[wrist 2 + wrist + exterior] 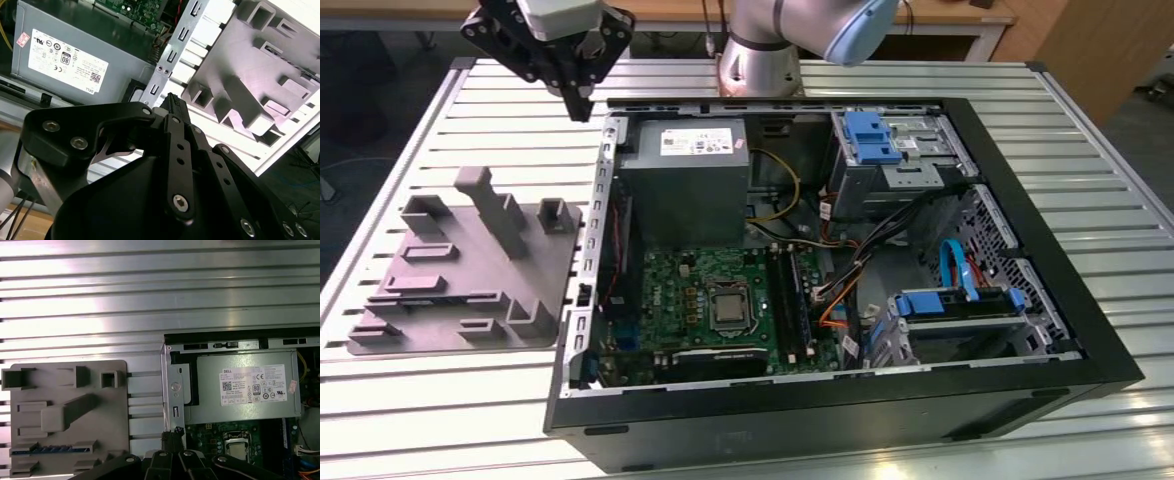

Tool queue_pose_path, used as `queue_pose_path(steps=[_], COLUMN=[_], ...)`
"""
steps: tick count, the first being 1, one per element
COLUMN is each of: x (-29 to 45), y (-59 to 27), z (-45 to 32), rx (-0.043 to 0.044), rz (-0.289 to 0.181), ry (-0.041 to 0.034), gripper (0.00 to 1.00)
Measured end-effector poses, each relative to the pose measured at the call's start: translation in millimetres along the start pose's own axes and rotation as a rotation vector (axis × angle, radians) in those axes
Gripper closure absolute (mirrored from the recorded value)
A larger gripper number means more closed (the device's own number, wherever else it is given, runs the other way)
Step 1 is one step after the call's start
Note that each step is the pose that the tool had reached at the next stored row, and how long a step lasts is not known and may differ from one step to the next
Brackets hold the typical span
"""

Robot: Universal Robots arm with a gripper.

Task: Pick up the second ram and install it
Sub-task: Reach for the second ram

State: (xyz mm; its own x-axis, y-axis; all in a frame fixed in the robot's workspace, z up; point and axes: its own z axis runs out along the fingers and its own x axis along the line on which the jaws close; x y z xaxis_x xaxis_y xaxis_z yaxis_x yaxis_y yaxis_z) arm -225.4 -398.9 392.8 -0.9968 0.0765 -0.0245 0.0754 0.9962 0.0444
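Silver metal slats make up the table (480, 90), which carries an open computer case (1107, 340) and, on the exterior view's left, a grey moulded holder (454, 290) just beside the case. Inside the case a grey power supply (683, 190) sits at the far side, and a green motherboard (707, 290) with its long black slots (787, 300) lies nearer. A blue cable (961, 270) curves at the exterior view's right side of the case.

The second ram (50, 450) lies flat in a long low slot near one edge of the holder. It looks bluish, with a row of small dark chips.

The gripper (578, 105) hangs above the case's far corner at the exterior view's left, well apart from the ram. In both wrist views its black fingers (172, 107) are together at one tip, with nothing between them.
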Motion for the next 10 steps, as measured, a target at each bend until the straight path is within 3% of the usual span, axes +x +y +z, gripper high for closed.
queue_pose_path(steps=[10], x=[13.7], y=[-1.1], z=[0.0], rx=[0.0001], rz=[0.000], ry=[0.0000], gripper=[0.90])
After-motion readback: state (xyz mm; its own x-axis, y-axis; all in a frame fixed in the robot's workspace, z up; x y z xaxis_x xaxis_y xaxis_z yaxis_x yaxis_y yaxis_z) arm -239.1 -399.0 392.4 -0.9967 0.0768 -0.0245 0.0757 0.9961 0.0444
